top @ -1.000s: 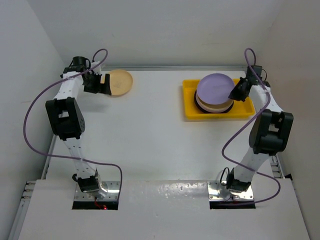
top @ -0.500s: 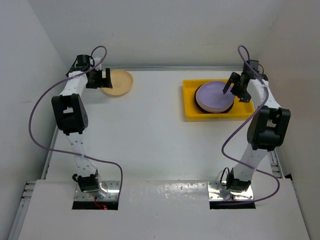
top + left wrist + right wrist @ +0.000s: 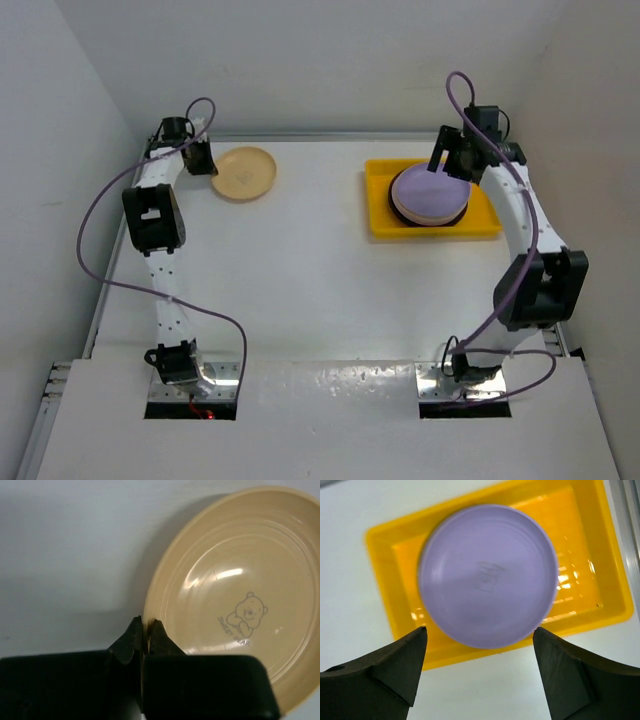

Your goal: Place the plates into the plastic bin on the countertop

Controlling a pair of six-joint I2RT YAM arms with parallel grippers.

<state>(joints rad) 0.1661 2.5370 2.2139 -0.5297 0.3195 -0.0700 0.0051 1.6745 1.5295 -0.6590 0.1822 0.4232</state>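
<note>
A pale orange-yellow plate (image 3: 245, 172) with a bear print (image 3: 235, 605) lies on the countertop (image 3: 300, 260) at the back left. My left gripper (image 3: 203, 160) (image 3: 145, 628) is shut on its left rim, which sits pinched between the jaws. The yellow plastic bin (image 3: 378, 222) (image 3: 602, 575) stands at the back right and holds a stack of plates. A lilac plate (image 3: 428, 190) (image 3: 487, 575) lies flat on top of that stack. My right gripper (image 3: 447, 160) (image 3: 479, 628) hangs open above the bin, apart from the lilac plate, holding nothing.
White walls close in the countertop on the left, back and right. A metal rail (image 3: 631, 535) runs along the right edge beside the bin. Purple cables (image 3: 85, 230) loop off both arms.
The right gripper let go of the lilac plate, which now lies on the stack, and drew up and back, open. The left gripper closed on the pale orange-yellow plate's rim.
</note>
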